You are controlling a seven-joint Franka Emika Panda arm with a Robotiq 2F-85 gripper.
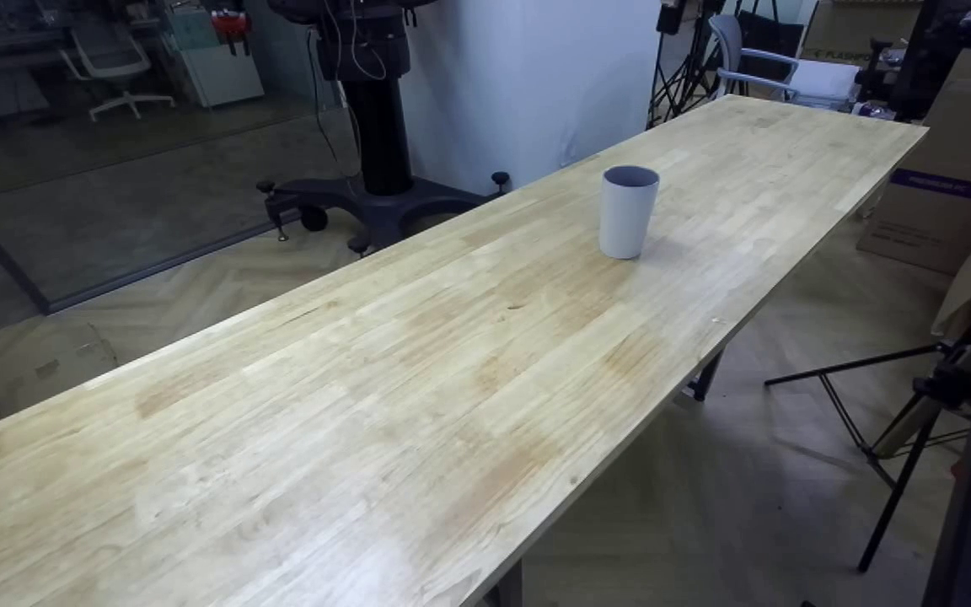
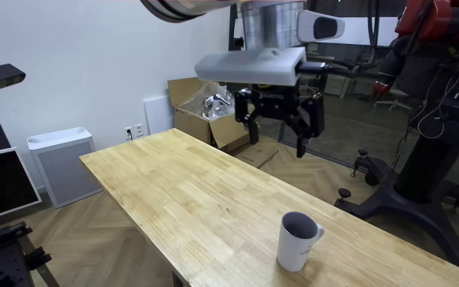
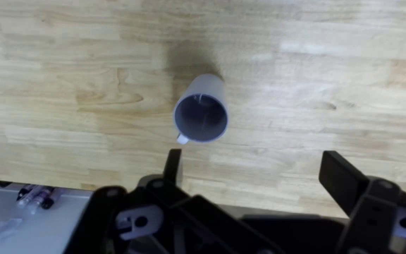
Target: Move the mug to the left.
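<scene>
The white mug with a grey-blue inside stands upright on the long wooden table in both exterior views. Its handle shows in an exterior view, pointing to the right there; in the wrist view the mug is seen from above, handle at its lower left. My gripper is open and empty, high above the table, fingers pointing down. In the wrist view the gripper's fingers are wide apart, with the mug beyond the left fingertip and touching neither finger. The gripper is out of the frame in an exterior view.
The wooden table has long straight edges with floor beyond. A dark wheeled stand is beside it. An opened cardboard box stands past the far end. In the wrist view several small bottles lie on a white surface by the table edge.
</scene>
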